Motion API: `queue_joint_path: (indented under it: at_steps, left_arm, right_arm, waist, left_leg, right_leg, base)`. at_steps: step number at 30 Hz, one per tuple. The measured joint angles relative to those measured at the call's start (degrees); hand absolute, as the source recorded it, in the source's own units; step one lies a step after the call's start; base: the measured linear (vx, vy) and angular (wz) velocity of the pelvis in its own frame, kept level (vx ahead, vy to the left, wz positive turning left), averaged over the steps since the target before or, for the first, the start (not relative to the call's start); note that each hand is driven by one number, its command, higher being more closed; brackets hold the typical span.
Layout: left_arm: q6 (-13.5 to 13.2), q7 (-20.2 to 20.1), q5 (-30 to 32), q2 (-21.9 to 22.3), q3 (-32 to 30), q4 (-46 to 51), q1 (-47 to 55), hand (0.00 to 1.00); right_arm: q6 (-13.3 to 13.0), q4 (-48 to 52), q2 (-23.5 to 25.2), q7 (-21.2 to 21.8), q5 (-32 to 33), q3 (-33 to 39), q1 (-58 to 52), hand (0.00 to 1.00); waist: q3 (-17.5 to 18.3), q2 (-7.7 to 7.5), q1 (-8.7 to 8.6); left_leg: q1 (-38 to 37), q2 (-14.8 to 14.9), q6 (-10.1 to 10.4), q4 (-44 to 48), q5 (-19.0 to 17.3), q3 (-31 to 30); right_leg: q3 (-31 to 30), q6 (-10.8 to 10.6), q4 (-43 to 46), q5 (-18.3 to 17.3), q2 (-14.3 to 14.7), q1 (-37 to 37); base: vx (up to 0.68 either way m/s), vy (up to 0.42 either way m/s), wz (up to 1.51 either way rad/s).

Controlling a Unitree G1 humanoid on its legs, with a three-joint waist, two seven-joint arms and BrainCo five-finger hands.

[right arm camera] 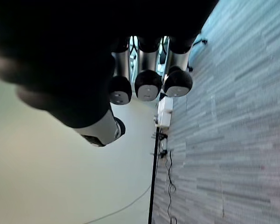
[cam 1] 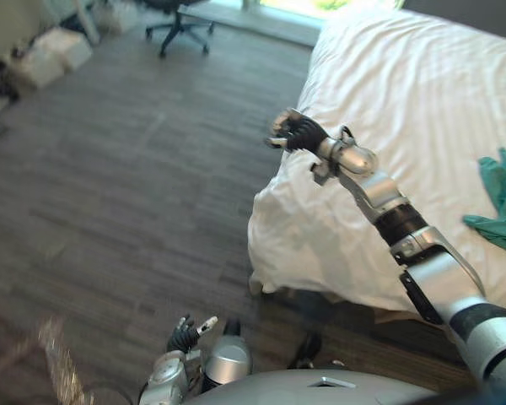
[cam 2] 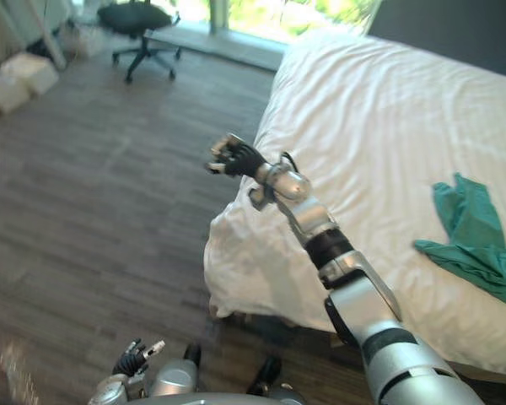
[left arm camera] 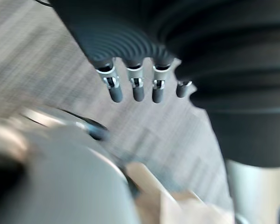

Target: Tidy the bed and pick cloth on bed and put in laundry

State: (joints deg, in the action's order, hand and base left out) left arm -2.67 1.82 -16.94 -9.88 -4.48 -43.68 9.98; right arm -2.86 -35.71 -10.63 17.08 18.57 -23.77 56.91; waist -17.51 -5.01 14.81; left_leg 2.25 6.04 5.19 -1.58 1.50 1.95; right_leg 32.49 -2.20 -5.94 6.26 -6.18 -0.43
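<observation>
A green cloth lies crumpled on the white bed, towards its right side. My right hand is raised above the bed's left edge, well left of the cloth, with its arm stretched across the sheet. Its fingers are curled and hold nothing. My left hand hangs low over the wooden floor near the bed's foot corner. Its fingers are relaxed and straight with nothing in them.
Grey wooden floor spreads left of the bed. A black office chair stands at the far end by the window. White boxes sit at the far left along the wall.
</observation>
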Motion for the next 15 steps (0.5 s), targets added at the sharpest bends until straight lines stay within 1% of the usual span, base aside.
queue_joint_path:
  at_steps: [1,2,3,4,5,6,7,9,10,11,12,13,14,15]
  left_arm:
    - [-0.5,-0.3,-0.4,-0.1,-0.3,0.9,-0.2,0.0]
    - [-0.6,-0.5,-0.7,-0.1,-0.2,1.6,-0.2,0.0]
    - [-0.8,-0.8,-1.4,-0.1,-0.1,2.5,-0.3,0.0]
    - [-1.1,-1.1,-2.3,0.2,0.6,2.8,-0.4,0.0]
    - [-1.4,-1.3,-2.6,0.4,1.2,2.9,-0.4,0.0]
    - [-1.7,-1.6,-2.9,0.4,3.1,2.9,-0.6,0.0]
    - [-1.8,-1.7,-3.0,0.3,4.1,2.9,-0.8,0.0]
    - [-1.9,-2.4,-6.5,0.3,6.6,3.0,-2.6,0.0]
    - [-2.0,-3.3,-7.9,0.3,7.5,3.2,-3.3,0.0]
    - [-2.1,-4.7,-9.4,-0.1,10.2,4.4,-4.8,0.0]
    - [-2.7,-5.6,-9.6,-0.5,12.4,5.2,-6.0,0.0]
    - [-3.8,-6.3,-10.1,-0.4,15.2,6.8,-7.8,0.0]
    - [-5.5,-6.5,-11.2,0.3,18.4,8.0,-10.0,0.0]
    - [-5.8,-6.5,-11.2,0.5,19.1,8.3,-10.4,0.0]
  right_arm:
    - [0.5,-0.2,0.4,-1.2,0.4,0.0,1.4,1.0]
    - [0.8,-0.2,0.6,-1.8,0.4,0.0,2.3,1.0]
    - [1.5,-0.2,0.7,-2.6,0.4,0.0,3.9,1.0]
    - [2.3,-0.3,0.6,-3.7,0.4,0.0,5.2,1.0]
    - [2.7,-0.7,0.6,-4.2,0.3,0.0,5.9,1.0]
    - [3.0,-1.9,0.2,-5.2,0.2,0.0,6.7,1.0]
    - [3.2,-2.2,-0.1,-5.6,0.2,0.0,6.7,1.0]
    - [4.0,-3.1,-2.0,-7.5,0.2,0.0,7.0,1.0]
    - [4.2,-3.5,-2.6,-8.3,0.2,0.0,7.4,1.0]
    - [4.8,-4.7,-4.2,-10.1,-0.3,0.3,8.7,1.0]
    - [5.2,-6.1,-5.6,-11.3,-1.1,0.7,9.6,1.0]
    - [5.7,-8.4,-8.3,-12.7,-2.0,1.2,11.1,1.0]
    - [5.8,-11.7,-11.9,-14.7,-2.0,2.7,12.1,1.0]
    - [5.7,-12.4,-12.5,-15.2,-2.0,3.0,12.1,1.0]
  waist:
    - [-2.6,0.57,1.05]
    - [-3.6,0.27,1.26]
    - [-5.7,0.93,1.91]
    - [-6.5,1.72,2.1]
    - [-7.0,2.32,2.09]
    - [-7.9,3.51,2.07]
    - [-8.2,3.93,2.19]
    - [-8.8,5.13,3.79]
    - [-9.2,5.77,3.77]
    - [-9.9,7.13,3.85]
    - [-10.5,8.18,4.46]
    - [-11.4,10.06,5.27]
    - [-12.4,12.63,5.84]
    - [-12.4,12.99,6.05]
  left_leg:
    - [1.6,-0.1,0.3,0.3,0.2,-0.5]
    - [2.3,-0.2,0.3,0.6,0.2,-1.0]
    - [4.2,-0.2,0.3,1.3,0.3,-1.2]
    - [6.9,-0.1,0.7,2.0,0.6,-1.6]
    - [7.8,-0.2,0.8,2.1,1.1,-2.0]
    - [9.4,-0.6,0.8,2.4,2.1,-2.7]
    - [10.1,-0.6,0.7,2.7,2.3,-2.8]
    - [13.6,-1.0,0.5,3.5,3.2,-3.2]
    - [14.8,-1.0,0.3,4.4,3.5,-3.7]
    - [17.4,-1.1,0.4,5.9,3.7,-4.3]
    - [19.2,-1.3,0.3,6.6,3.8,-4.3]
    - [21.3,-1.7,-0.1,7.3,4.1,-4.4]
    - [24.1,-2.4,-0.6,8.2,4.6,-4.9]
    - [24.6,-2.6,-0.6,8.3,4.6,-4.9]
  right_leg:
    - [1.1,0.5,0.0,-0.4,-0.1,-1.3]
    - [1.7,0.5,0.1,-0.5,-0.3,-1.7]
    - [2.5,0.6,0.3,-0.6,-0.4,-2.8]
    - [3.2,0.7,0.9,-0.5,-0.6,-4.5]
    - [3.5,0.7,2.2,-0.5,-1.1,-5.8]
    - [4.4,1.0,5.0,-0.4,-2.3,-7.9]
    - [4.7,1.2,6.1,-0.6,-2.7,-8.9]
    - [5.0,2.1,9.9,-1.2,-3.9,-13.3]
    - [5.4,2.2,10.9,-1.3,-4.2,-14.2]
    - [6.1,2.4,13.0,-1.9,-4.9,-16.4]
    - [6.1,2.8,15.1,-2.3,-5.8,-18.6]
    - [6.1,2.5,18.5,-3.6,-7.4,-21.5]
    - [6.2,2.4,22.4,-5.0,-9.6,-25.0]
    - [6.2,2.5,23.1,-5.2,-9.9,-25.7]
  base:
    - [-0.19,0.006,0.48]
    - [-0.17,0.007,0.32]
    - [-0.15,0.002,0.29]
    - [-0.15,0.003,0.25]
    - [-0.13,0.008,0.28]
    - [-0.08,0.012,0.21]
    - [-0.08,0.018,0.19]
    - [-0.03,0.002,0.06]
    - [-0.02,-0.037,0.19]
    - [-0.03,-0.051,0.24]
    - [-0.05,-0.057,0.23]
    - [-0.06,-0.066,0.25]
    - [-0.05,-0.05,0.23]
    - [-0.04,-0.043,0.24]
